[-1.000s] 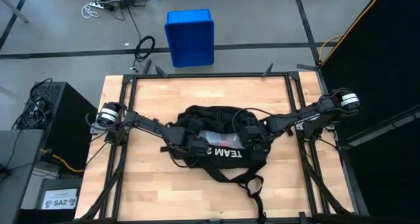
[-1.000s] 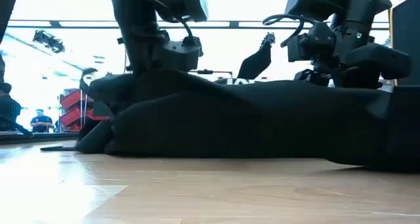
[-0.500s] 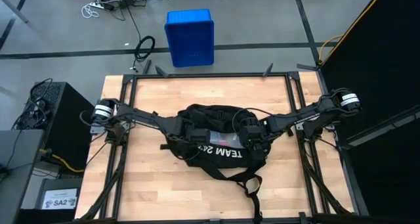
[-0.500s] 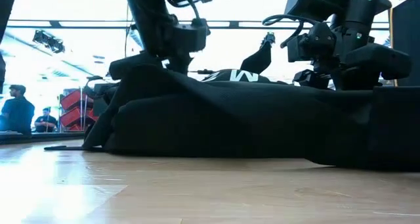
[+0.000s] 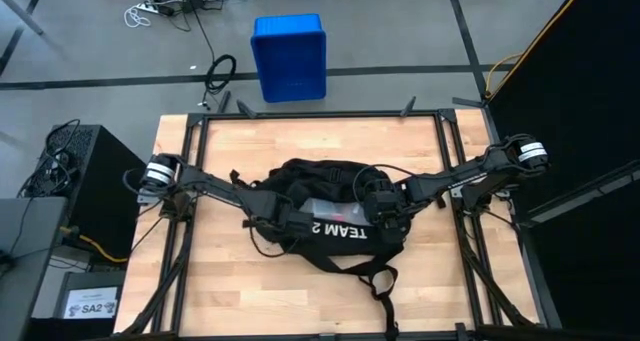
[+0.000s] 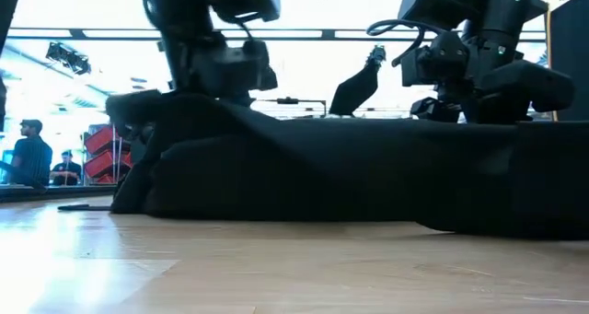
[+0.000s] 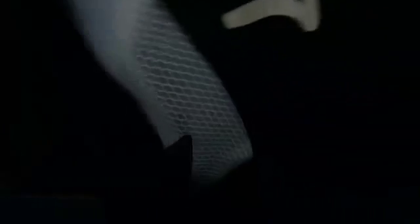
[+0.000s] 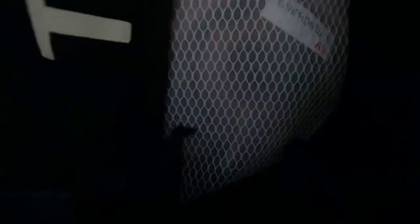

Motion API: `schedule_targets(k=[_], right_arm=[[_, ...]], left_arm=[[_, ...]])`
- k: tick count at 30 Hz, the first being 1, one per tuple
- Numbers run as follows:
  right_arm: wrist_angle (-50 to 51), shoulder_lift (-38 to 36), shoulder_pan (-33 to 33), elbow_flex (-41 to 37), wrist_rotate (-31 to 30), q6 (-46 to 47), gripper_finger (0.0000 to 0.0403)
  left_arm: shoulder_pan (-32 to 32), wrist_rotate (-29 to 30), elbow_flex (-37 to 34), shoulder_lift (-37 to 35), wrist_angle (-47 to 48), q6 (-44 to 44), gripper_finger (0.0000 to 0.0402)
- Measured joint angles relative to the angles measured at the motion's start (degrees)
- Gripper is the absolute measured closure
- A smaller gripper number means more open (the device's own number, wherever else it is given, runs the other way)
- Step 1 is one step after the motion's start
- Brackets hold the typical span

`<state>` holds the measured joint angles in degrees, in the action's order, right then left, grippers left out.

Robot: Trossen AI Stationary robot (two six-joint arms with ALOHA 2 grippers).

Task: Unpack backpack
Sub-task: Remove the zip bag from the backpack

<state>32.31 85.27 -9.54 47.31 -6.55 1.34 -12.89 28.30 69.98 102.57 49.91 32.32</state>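
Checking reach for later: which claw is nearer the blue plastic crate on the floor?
Left, narrowly. The left claw is on the backpack straight below the blue plastic crate; the right claw lies farther, below-right.

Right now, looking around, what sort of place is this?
Probably a robotics lab or workshop in a large hall: two arms work a backpack on a framed wooden table, with cables and a blue crate on the concrete floor, and people standing beyond.

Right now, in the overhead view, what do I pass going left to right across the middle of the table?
Bare table → left gripper on the backpack's left side → backpack with its white lettering → right gripper on its right side → bare table again.
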Motion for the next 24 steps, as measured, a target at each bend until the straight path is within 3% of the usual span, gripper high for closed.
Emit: schedule_targets(k=[4, 15, 24], right_arm=[[-0.8, 0.0, 0.0, 0.0, -0.1, 0.0, 0.0162], [-0.9, 0.0, 0.0, 0.0, -0.1, -0.5, 0.0165], [1.4, -0.1, 0.0, 0.1, -0.2, -2.0, 0.0165]], left_arm=[[0.0, 6.9, -0.9, -0.1, 0.7, 0.7, 0.0207], [2.6, 9.5, 1.5, -0.3, 0.3, 3.8, 0.0256], [6.2, 9.8, 1.5, -3.0, 2.0, 3.0, 0.0259]])
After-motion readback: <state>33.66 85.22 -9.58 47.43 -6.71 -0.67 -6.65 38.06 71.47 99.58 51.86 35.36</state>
